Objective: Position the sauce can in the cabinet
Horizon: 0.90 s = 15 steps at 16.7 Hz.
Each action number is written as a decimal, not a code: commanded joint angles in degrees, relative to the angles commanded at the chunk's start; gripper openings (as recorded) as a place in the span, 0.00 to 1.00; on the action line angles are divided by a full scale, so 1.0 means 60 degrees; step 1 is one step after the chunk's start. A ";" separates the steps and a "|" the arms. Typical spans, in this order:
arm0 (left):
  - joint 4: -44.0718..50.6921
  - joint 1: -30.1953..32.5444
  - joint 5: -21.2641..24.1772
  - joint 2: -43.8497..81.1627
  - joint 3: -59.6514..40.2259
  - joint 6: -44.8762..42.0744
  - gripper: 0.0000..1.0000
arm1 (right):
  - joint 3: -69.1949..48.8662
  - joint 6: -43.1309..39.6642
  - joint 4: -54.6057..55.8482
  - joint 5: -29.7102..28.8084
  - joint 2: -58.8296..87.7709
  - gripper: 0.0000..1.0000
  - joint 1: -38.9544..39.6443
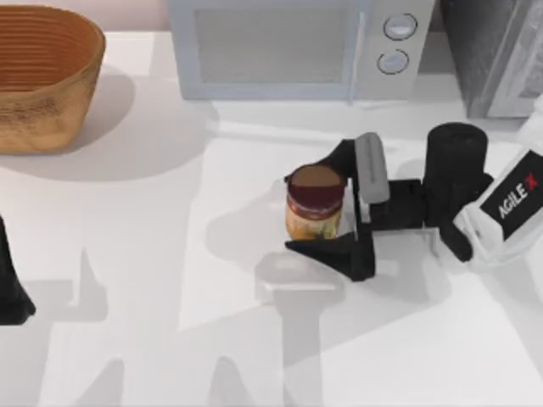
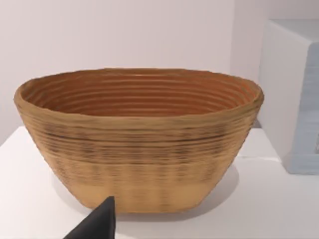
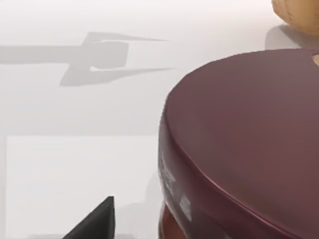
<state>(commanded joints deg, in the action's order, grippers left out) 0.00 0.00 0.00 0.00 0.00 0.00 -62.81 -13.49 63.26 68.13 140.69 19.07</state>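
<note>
Jaws of right gripper (image 1: 327, 203) spread around sauce can (image 1: 315, 202) — seemingly untouching — bare table (image 1: 170, 280) leftward

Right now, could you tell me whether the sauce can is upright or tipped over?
Upright: the sauce can stands on the table, round maroon top facing up.

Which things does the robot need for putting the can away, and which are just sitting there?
Needed:
- sauce can, upright between the open jaws of the right gripper
- cabinet, at the table's far right

Just sitting there:
- microwave
- woven basket
- left gripper, parked at the left edge
</note>
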 joint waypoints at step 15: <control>0.0000 0.0000 0.0000 0.0000 0.0000 0.0000 1.00 | 0.0000 0.0000 0.0000 0.0000 0.0000 0.00 0.0000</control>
<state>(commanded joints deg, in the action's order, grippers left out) 0.00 0.00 0.00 0.00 0.00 0.00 -62.81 -13.49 63.26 68.13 140.69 19.07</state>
